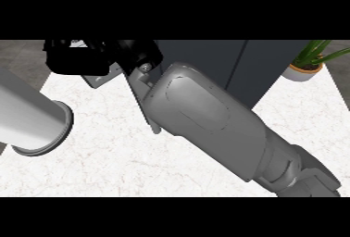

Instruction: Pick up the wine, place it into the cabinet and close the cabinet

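Wine isn't visible; right hand (78, 55) reaches up by the dark cabinet (239, 65), can't tell its fingers, maybe closing it

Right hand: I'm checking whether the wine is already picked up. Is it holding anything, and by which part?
It cannot be told. The right hand is a dark shape at the top left beside the cabinet; no bottle shows.

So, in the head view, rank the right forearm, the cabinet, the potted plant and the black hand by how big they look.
1. Right forearm, though it is nearest the camera, which inflates it.
2. Cabinet, partly hidden behind the forearm.
3. Black hand, cut off at the top.
4. Potted plant.
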Tool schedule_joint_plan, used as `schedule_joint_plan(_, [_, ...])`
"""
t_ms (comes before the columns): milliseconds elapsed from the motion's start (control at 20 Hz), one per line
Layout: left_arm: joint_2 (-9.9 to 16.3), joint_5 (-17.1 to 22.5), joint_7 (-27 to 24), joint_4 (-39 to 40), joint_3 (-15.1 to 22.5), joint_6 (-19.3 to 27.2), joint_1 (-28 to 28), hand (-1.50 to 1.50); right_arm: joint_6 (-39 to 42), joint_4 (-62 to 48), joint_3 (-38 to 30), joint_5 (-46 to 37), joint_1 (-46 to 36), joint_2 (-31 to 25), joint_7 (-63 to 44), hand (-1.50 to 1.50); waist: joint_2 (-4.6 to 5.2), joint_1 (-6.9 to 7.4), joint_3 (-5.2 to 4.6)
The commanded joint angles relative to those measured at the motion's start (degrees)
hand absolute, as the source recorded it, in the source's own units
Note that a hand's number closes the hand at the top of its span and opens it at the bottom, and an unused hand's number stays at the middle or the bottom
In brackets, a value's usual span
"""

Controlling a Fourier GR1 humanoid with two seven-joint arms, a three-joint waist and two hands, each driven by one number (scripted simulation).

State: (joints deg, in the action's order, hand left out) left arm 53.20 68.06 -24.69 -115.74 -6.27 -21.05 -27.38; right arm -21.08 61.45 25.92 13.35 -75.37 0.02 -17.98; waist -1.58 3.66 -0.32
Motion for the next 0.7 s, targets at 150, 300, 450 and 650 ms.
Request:
schedule_joint_plan(150, [-0.4, -0.1, 0.7, -1.1, -0.2, 1.4, 1.0, 1.50, 3.3, -11.2, -4.3, -0.3, 3.7, -6.2, 5.9, 1.50, 3.22, -0.71, 0.26])
schedule_joint_plan(300, [-0.4, 0.7, 1.0, -1.2, -0.7, 2.6, 1.5, 1.50, 3.3, -11.7, -2.9, -1.7, 6.0, -6.7, 8.9, 1.50, 3.68, -1.00, 0.25])
schedule_joint_plan(450, [0.0, 0.9, 1.7, -1.3, -1.0, 3.1, 1.5, 1.50, 2.7, -11.9, -2.6, -2.4, 6.6, -6.9, 9.0, 1.50, 3.47, -1.28, 0.22])
schedule_joint_plan(650, [0.1, 1.6, 2.3, -1.0, -0.7, 3.1, 2.1, 1.50, 2.9, -11.7, -2.8, -2.6, 6.8, -6.7, 10.4, 1.50, 3.41, -1.81, 0.21])
